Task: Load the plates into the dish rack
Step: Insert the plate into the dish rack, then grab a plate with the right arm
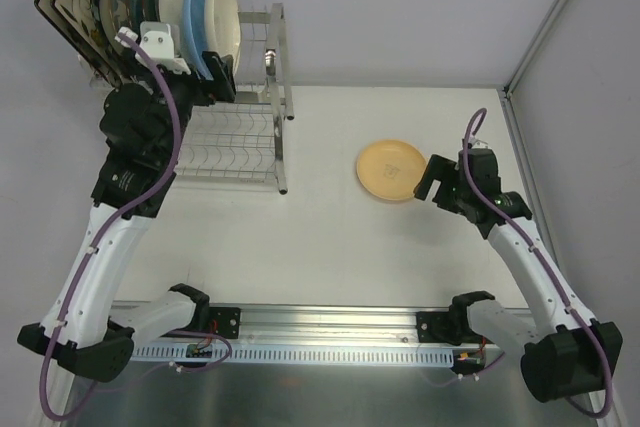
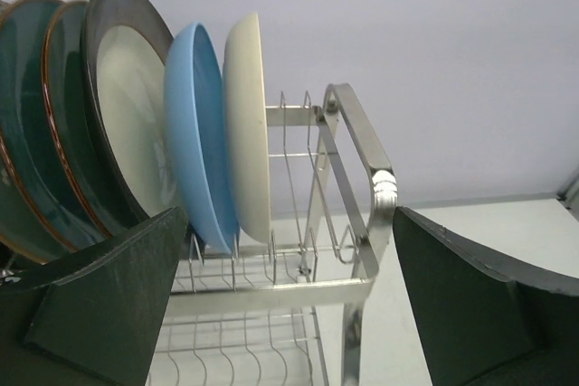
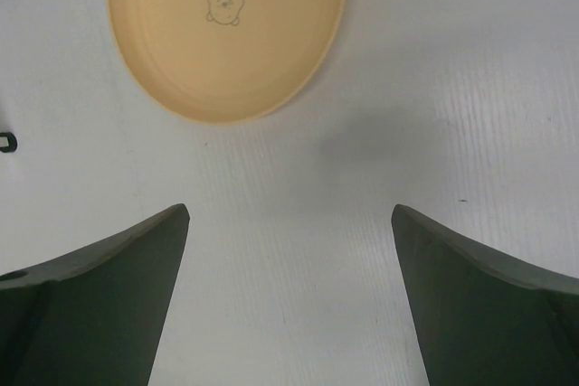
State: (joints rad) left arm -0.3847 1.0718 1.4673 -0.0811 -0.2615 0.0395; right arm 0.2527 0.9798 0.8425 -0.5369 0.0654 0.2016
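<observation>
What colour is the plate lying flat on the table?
The plate is pale yellow with a small bear drawing; best seen in the right wrist view.

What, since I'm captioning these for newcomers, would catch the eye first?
A row of mixed plates stands on edge in the upper tier of the silver dish rack at the far left of the table, the open left gripper right by them. One pale yellow plate lies flat alone, right of centre, with the open right gripper beside it.

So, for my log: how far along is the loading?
Done: a row of plates stands in the silver wire dish rack, cream round plate at the end. In hand: nothing; both arms' jaws open. Left: the pale yellow round plate flat on the white table.
</observation>
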